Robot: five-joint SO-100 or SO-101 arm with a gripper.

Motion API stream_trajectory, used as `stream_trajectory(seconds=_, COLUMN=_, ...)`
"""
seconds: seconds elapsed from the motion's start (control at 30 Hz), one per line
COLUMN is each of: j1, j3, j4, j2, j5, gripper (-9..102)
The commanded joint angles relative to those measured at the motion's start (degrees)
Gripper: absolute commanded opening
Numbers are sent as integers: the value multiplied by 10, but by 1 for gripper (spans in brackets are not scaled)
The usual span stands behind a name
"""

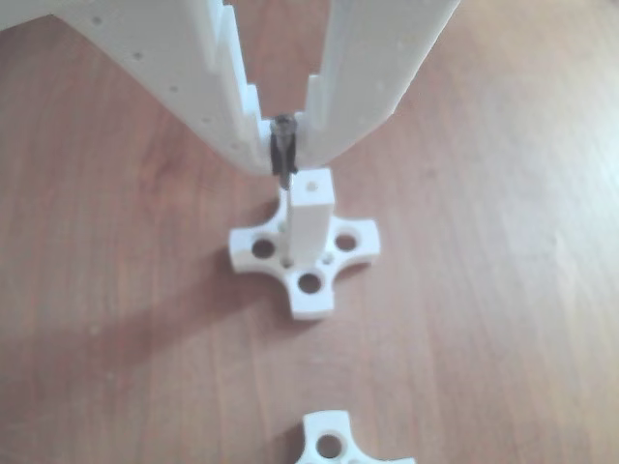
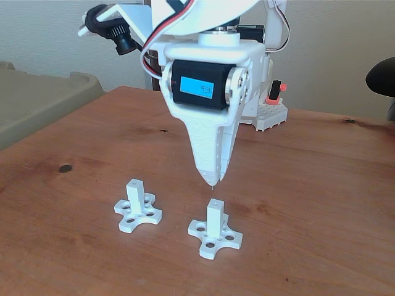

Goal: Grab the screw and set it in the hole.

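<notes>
My gripper (image 1: 283, 166) is shut on the thin silver screw (image 1: 286, 222), which hangs point down from its black pads. In the other view the shaft overlaps the left edge of a white square post (image 1: 311, 227) on its cross-shaped base (image 1: 308, 285). The hole (image 1: 311, 181) shows as a small bore in the post's top face, just right of the screw. In the fixed view the gripper (image 2: 213, 177) hovers over that post (image 2: 215, 219). The screw tip (image 2: 213, 184) pokes out a little above the hole (image 2: 214, 201), with a gap between them.
A second white post on a cross base (image 2: 134, 198) stands to the left in the fixed view; part of a base (image 1: 338, 447) shows at the bottom of the other view. The arm's mount (image 2: 268, 114) sits at the back of the wooden table (image 2: 321, 203). A beige tray (image 2: 43, 102) lies at far left.
</notes>
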Motion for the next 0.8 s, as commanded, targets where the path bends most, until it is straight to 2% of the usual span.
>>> stream_trajectory(seconds=0.0, j1=-5, j3=-7, j4=-7, j2=54, j5=4, gripper=-4)
stream_trajectory(seconds=0.77, j1=-11, j3=-47, j4=-4, j2=4, j5=7, gripper=-4)
